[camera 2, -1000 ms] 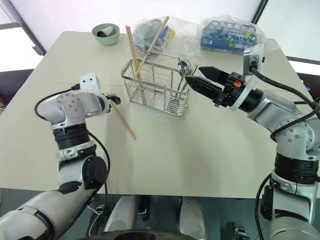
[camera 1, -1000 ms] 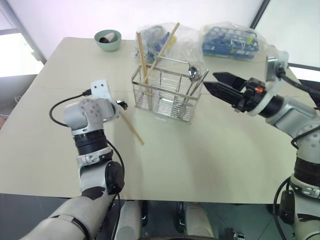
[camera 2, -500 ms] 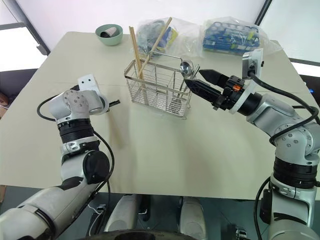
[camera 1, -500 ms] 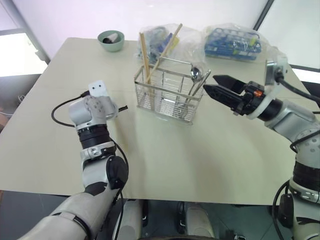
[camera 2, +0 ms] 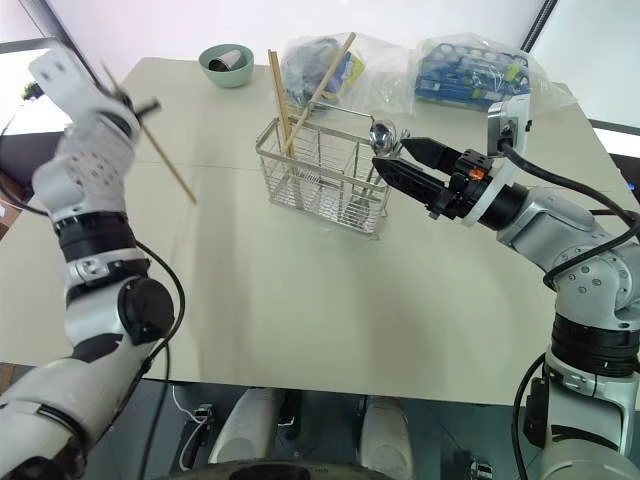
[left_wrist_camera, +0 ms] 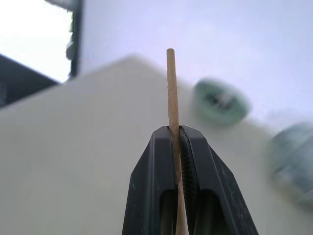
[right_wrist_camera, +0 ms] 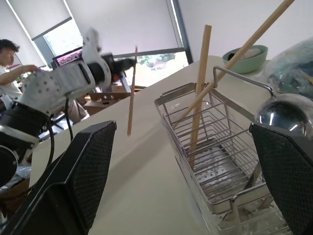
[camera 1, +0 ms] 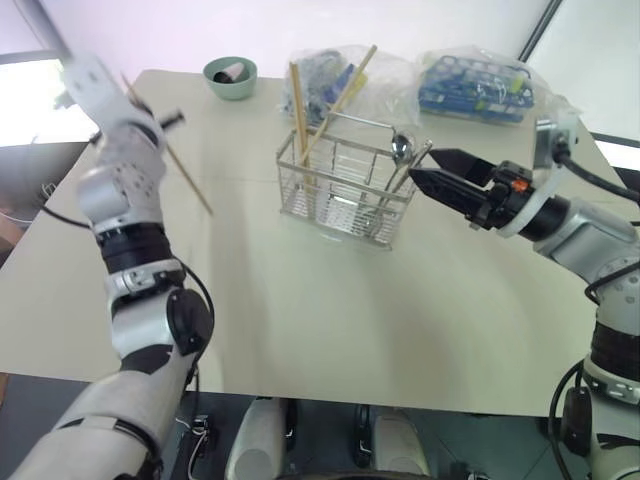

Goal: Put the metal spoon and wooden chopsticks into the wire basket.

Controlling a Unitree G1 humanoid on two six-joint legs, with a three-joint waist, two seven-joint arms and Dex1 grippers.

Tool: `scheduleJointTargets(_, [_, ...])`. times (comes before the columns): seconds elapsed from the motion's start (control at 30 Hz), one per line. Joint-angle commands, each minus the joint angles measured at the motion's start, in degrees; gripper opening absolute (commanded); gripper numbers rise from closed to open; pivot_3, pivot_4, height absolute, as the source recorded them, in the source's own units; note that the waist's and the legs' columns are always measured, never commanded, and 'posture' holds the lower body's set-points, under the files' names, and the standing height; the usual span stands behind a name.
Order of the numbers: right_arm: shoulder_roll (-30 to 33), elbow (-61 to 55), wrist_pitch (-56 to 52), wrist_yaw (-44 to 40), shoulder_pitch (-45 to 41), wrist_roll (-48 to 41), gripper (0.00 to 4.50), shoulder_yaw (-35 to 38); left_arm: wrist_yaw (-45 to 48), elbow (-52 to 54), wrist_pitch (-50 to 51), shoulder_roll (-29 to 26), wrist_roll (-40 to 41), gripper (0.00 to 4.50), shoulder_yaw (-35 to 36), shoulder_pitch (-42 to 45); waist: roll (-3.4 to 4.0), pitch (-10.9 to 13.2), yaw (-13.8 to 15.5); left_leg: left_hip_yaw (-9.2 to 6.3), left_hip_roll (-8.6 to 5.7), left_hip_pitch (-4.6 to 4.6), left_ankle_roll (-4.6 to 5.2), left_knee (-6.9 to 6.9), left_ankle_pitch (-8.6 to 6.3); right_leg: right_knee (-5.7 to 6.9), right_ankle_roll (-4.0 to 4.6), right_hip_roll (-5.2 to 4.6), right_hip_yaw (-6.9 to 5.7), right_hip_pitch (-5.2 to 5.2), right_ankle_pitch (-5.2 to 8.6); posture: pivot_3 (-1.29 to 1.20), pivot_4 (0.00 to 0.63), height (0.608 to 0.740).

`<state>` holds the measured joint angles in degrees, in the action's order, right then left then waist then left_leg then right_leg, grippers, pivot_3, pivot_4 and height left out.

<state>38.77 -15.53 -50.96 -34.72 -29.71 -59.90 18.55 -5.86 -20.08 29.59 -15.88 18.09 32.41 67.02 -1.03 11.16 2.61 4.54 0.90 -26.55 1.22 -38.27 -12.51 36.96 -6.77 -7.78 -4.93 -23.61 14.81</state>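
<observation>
Jaws of left gripper [left_wrist_camera: 178, 142] pinch one wooden chopstick [camera 1: 168, 150] near its upper end; light, stiff, likely slippery. Right gripper [camera 1: 428, 172] spread beside wire basket [camera 1: 345, 185].

Daylight floods the scene, soft and even, and a window behind the table [camera 1: 300, 300] blows out to white at the far left. Shadows on the pale tabletop are faint. The metal spoon [right_wrist_camera: 287, 115] carries bright reflections on its bowl. Motion blur smears the raised left gripper [camera 1: 172, 119], and in the left wrist view the green bowl [left_wrist_camera: 221, 102] and background are soft. Straight table edges bow near the frame borders.
</observation>
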Motion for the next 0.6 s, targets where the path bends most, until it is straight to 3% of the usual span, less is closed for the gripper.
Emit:
scheduleJointTargets(0.03, [0.79,-0.71,-0.1,-0.31,-1.69,-1.26,4.5,0.87,4.18,1.72,-3.05,0.82,11.68,0.05,4.18,7.68,-0.01,0.01,-0.25,-0.01,0.0,0.01,0.03,0.0,-0.01,-0.03,-0.02,-0.01,0.0,0.01,-0.01,0.0,0.15,0.708])
scheduleJointTargets(0.27, [0.47,-0.59,-0.13,-0.48,-1.75,-1.18,4.5,0.9,11.03,2.04,-4.6,1.1,12.54,0.05,-4.25,10.02,0.02,0.0,-0.72,0.08,0.01,0.15,0.14,0.04,-0.06,0.11,-0.05,0.17,0.0,0.01,-0.02,0.0,0.15,0.708])
scheduleJointTargets(0.6, [0.09,-3.17,0.32,1.85,1.17,-2.71,4.5,2.87,18.98,-1.0,-11.45,4.88,4.39,0.05,-18.72,6.17,0.01,0.0,-0.46,0.09,-0.03,0.13,0.2,0.01,-0.09,0.07,-0.05,0.14,0.0,0.05,-0.02,0.0,0.15,0.708])
